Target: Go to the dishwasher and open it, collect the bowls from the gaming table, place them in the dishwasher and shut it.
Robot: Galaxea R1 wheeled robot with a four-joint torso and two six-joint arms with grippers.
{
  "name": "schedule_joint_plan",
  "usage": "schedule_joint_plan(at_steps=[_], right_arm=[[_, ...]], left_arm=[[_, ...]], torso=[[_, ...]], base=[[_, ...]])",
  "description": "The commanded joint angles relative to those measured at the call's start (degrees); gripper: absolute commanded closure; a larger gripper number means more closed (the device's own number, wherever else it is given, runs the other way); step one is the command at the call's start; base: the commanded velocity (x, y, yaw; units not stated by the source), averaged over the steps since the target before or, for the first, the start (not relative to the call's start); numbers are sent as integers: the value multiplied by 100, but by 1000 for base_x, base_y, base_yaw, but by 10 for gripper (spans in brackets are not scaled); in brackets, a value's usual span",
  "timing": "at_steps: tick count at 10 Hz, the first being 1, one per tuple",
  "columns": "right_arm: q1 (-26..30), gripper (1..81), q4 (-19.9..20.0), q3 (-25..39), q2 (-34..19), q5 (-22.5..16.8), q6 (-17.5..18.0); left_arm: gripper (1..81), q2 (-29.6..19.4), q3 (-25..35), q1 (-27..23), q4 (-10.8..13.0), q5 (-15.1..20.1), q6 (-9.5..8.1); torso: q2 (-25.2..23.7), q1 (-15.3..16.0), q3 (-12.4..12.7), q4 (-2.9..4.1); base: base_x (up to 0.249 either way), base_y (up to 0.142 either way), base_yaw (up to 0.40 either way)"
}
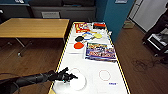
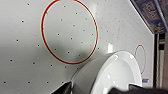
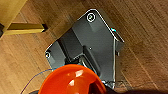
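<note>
A white bowl sits at the near end of the long white table, at about seven o'clock on its surface, with the robot's left gripper reaching in from nine o'clock and set against the bowl's rim. In the left wrist view the same white bowl looms tilted above the dotted tabletop, dark fingertips at either side of its wall, apparently closed on it. Just beyond the bowl lies a red ring printed on the table, and a second red ring marks the surface toward three o'clock. In the right wrist view an orange bowl sits close under the camera, above the robot's dark base plate and the wooden floor; whether the right gripper's fingers are apart or clamped on it cannot be told. Farther up the table, toward twelve o'clock, rest a colourful game box, an orange disc, a black paddle and a yellow paddle. A wooden table stands at ten o'clock, beside a teal wall.
</note>
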Motion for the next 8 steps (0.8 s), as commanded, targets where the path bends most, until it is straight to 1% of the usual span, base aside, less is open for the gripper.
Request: schedule_joint_plan(at_steps=[1, 2, 3, 4, 6, 8], right_arm=[[85, 811, -117, 100, -330, -394, -10], [85, 811, -108, 83, -321, -386, -10], [85, 811, -108, 83, -321, -386, -10], [85, 811, -108, 91, -330, -386, -10], [85, 811, -117, 118, -339, -394, -10], [59, 811, -125, 144, -330, -386, -19]], left_arm=[[10, 95, 133, -634, -30, 176, -3], [811, 156, 133, -634, 22, 245, 6], [811, 165, 159, -634, 127, 394, 14], [811, 96, 263, -660, 216, 405, 15], [811, -195, 651, -940, 225, 405, 15], [811, -737, 1237, -1205, 225, 405, 6]], torso=[[0, 0, 0, 0], [0, 0, 0, 0], [0, 0, 0, 0], [0, 0, 0, 0], [2, 2, 0, 0], [2, 2, 0, 0]], base=[[0, 0, 0], [0, 0, 0], [0, 0, 0], [0, 0, 0], [0, 0, 0], [0, 0, 0]])
